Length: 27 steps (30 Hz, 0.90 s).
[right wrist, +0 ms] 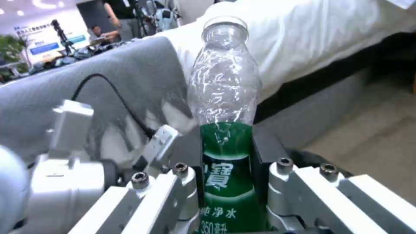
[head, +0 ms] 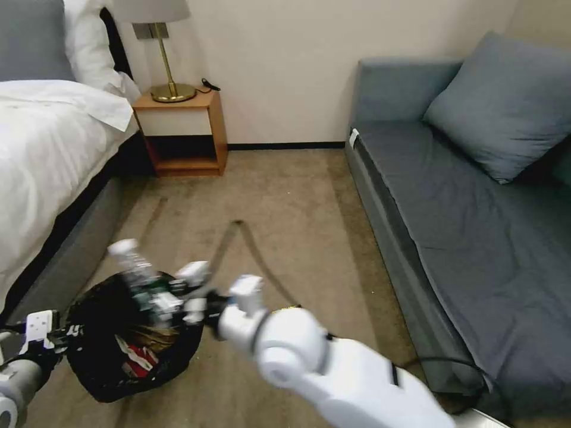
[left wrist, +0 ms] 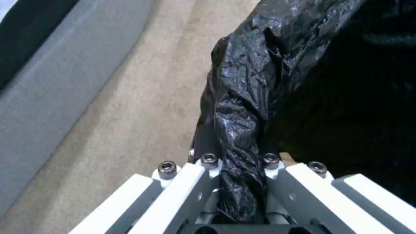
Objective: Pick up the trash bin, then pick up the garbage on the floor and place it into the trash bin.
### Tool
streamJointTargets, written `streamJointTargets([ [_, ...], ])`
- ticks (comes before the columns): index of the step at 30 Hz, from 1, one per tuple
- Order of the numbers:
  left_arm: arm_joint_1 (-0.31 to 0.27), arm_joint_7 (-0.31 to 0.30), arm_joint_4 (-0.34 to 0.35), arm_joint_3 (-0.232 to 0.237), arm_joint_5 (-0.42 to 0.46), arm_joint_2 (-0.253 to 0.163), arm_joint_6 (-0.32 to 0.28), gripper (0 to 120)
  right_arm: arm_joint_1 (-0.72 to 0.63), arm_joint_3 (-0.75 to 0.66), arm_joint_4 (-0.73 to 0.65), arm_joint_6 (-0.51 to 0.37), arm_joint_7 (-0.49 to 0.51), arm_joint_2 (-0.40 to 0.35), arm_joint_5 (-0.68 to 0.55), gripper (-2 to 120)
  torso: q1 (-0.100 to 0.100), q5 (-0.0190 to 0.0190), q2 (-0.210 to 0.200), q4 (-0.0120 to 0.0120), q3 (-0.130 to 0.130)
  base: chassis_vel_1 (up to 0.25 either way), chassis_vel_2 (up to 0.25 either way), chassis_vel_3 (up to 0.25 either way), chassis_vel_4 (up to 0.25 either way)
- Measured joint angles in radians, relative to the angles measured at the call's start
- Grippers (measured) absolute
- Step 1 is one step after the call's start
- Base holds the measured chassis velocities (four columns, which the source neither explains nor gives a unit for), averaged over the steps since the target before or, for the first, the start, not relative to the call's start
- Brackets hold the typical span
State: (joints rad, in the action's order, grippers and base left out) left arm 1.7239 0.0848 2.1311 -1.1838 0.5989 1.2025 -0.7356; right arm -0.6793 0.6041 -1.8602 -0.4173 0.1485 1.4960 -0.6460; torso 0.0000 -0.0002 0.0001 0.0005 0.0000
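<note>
The head camera looked down at the carpet (head: 285,196); both wrist cameras sat close, apparently sharing the bed (right wrist: 312,42).

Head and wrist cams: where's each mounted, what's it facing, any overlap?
Head: on the robot's head, facing down at carpet, trash bin, bed, sofa; both arms show.
Left wrist: on the left arm, facing the left gripper shut on the bin's black bag.
Right wrist: on the right arm, facing the right gripper opening on the bottle, bed behind.
Shared: head and right wrist both show the bottle.

Even indoor light, moving arm blurred, bin interior dark
</note>
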Motion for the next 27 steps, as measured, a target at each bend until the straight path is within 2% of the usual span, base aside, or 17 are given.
streamJointTargets([
  [4,-0.002,0.000,0.004,0.007,0.000,0.001,0.000,3,0.005,0.034,0.075,0.001,0.010,0.037,0.031,28,0.000,-0.0001,0.000,-0.0003,0.000,0.000,0.000,0.000,0.000],
  [6,-0.006,0.000,0.003,0.016,0.000,0.001,0.000,3,0.004,0.047,0.090,-0.001,0.008,0.037,0.037,37,0.000,-0.0002,0.000,-0.0004,0.000,0.000,0.000,0.000,0.000],
  [8,-0.009,0.000,0.003,0.019,-0.001,0.001,0.000,3,0.002,0.049,0.091,-0.004,0.007,0.035,0.038,41,0.000,-0.0001,0.000,-0.0006,0.000,0.000,0.000,0.000,0.000],
  [11,-0.015,0.000,-0.004,0.025,-0.001,-0.003,0.000,3,-0.009,0.047,0.081,-0.014,0.001,0.028,0.042,54,0.000,-0.0001,0.000,-0.0006,0.000,0.000,0.000,0.000,0.000],
  [12,-0.015,0.000,-0.004,0.025,-0.001,-0.003,0.000,3,-0.009,0.047,0.081,-0.014,0.001,0.028,0.042,54,0.000,-0.0001,0.000,-0.0006,0.000,0.000,0.000,0.000,0.000],
  [14,-0.017,-0.001,-0.009,0.025,-0.002,-0.005,0.000,3,-0.019,0.035,0.061,-0.028,-0.016,0.016,0.051,65,0.000,0.0001,0.000,-0.0005,0.000,0.000,0.000,0.000,0.000],
  [16,-0.017,-0.001,-0.010,0.025,-0.002,-0.005,0.000,3,-0.023,0.031,0.055,-0.030,-0.022,0.011,0.056,69,0.000,0.0000,0.000,-0.0005,0.000,0.000,0.000,0.000,0.000],
  [17,-0.017,-0.001,-0.012,0.025,-0.002,-0.007,0.000,3,-0.030,0.026,0.043,-0.039,-0.038,0.001,0.066,74,0.000,0.0000,0.000,-0.0006,0.000,0.000,0.000,0.000,0.000],
  [18,-0.021,-0.001,-0.018,0.023,-0.002,-0.008,0.000,3,-0.047,0.010,0.013,-0.039,-0.051,-0.016,0.096,88,0.000,0.0001,0.000,-0.0005,0.000,0.000,0.000,0.000,0.000],
  [20,-0.023,-0.001,-0.024,0.017,-0.002,-0.009,0.000,3,-0.065,-0.034,-0.018,-0.015,-0.054,-0.048,0.129,96,0.000,0.0003,0.000,-0.0004,0.000,0.000,0.000,0.000,0.000],
  [24,-0.023,-0.001,-0.034,0.011,-0.002,-0.013,0.000,3,-0.077,-0.089,-0.045,0.018,-0.071,-0.107,0.161,99,0.000,0.0005,0.000,-0.0004,0.000,0.000,0.000,0.000,0.000],
  [27,-0.015,0.000,-0.048,0.001,-0.002,-0.018,0.000,3,-0.106,-0.218,-0.051,0.135,-0.157,-0.306,0.262,100,0.000,0.0007,0.000,-0.0007,0.000,0.000,0.000,0.000,0.000],
])
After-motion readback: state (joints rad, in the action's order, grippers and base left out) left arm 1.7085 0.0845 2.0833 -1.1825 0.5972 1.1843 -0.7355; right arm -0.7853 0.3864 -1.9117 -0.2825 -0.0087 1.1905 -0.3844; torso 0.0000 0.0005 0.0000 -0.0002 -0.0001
